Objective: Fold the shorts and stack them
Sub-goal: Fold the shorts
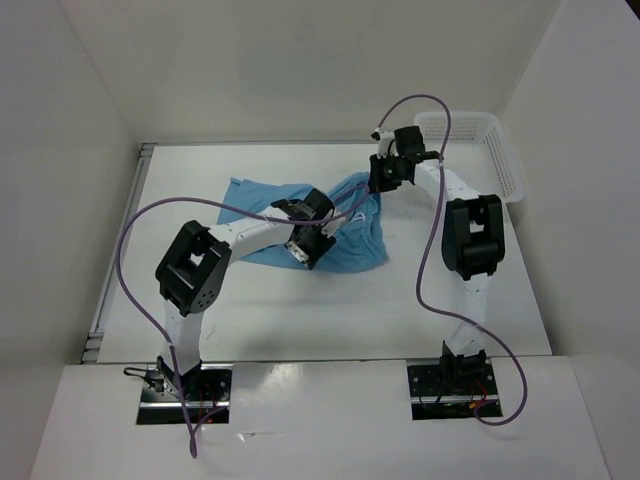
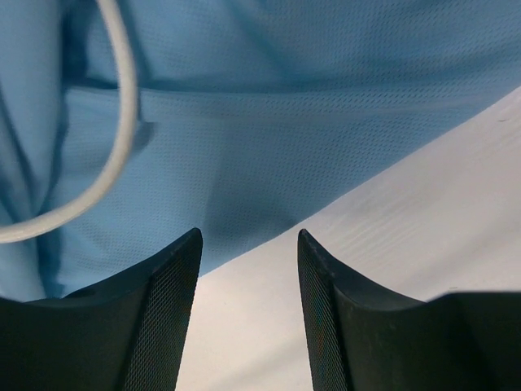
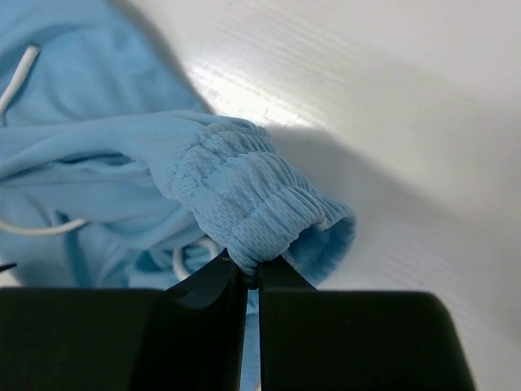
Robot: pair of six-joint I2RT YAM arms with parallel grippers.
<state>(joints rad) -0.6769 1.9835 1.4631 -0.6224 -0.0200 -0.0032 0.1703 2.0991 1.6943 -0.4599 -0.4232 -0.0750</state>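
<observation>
While the sky-blue shorts lay crumpled across the middle of the table, the right gripper was closed tight on a fold of the gathered waistband, which stood raised off the surface. The left gripper hovered low over the near edge of the cloth, fingers partly apart and holding nothing. A white drawstring looped over the fabric, and the mesh basket sat in the far right corner, apart from the shorts

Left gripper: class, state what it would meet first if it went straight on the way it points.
Probably the edge of the shorts, lying on the table, though depth is unclear.
</observation>
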